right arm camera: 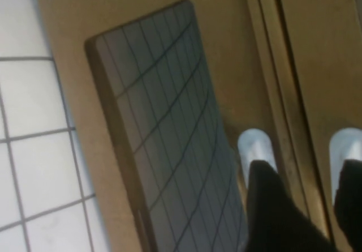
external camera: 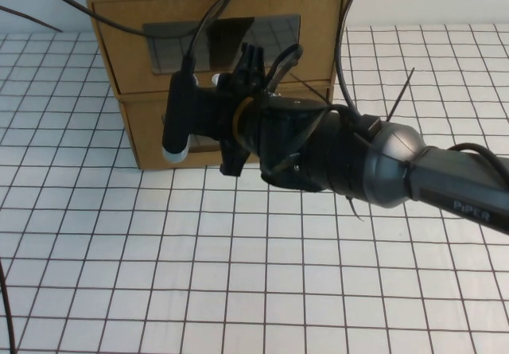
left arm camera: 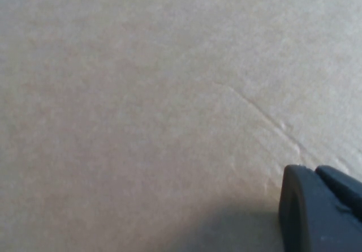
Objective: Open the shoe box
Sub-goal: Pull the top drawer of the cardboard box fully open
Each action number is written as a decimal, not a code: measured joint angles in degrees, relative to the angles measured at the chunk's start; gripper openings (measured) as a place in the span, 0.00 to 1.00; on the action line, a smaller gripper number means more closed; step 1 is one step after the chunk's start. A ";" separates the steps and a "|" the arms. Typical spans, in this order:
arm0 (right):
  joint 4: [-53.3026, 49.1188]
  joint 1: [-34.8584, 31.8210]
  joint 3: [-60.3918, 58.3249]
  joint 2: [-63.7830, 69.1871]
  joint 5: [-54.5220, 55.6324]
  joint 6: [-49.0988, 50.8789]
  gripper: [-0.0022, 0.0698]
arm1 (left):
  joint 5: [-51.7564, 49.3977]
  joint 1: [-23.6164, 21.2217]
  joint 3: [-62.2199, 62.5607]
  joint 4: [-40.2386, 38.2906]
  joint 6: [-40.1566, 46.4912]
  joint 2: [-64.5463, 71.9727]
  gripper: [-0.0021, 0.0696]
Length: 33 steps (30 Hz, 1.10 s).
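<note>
Sitting close to plain brown cardboard, the left gripper (left arm camera: 321,204) shows both dark fingertips close together, so it is shut. The brown shoe box (external camera: 119,28) stands at the far side of the white squared table (external camera: 238,274), on top of another brown box (external camera: 143,135). It has a dark window (external camera: 171,48) in its front. The right gripper (right arm camera: 305,173) is right at the front of the shoe box, beside the window. Its two fingers are apart and hold nothing. Two white round knobs (right arm camera: 255,145) sit by its fingertips. The black right arm (external camera: 445,179) comes in from the right.
</note>
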<state>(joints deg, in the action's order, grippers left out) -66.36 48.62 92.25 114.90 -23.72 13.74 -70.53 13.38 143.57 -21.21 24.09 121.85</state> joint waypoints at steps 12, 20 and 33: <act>-0.40 -1.22 0.09 0.13 0.00 0.00 0.36 | 0.00 0.00 0.00 0.00 0.22 0.00 0.03; -0.40 -1.71 0.09 0.13 2.31 0.00 0.36 | 0.00 0.00 0.00 0.00 0.30 0.00 0.03; -2.97 -2.28 0.22 0.85 3.27 0.00 0.36 | -0.12 0.00 0.00 0.00 0.46 0.00 0.03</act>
<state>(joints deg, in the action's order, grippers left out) -69.33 46.34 92.47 115.75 -20.45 13.74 -70.65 13.38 143.57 -21.21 24.56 121.85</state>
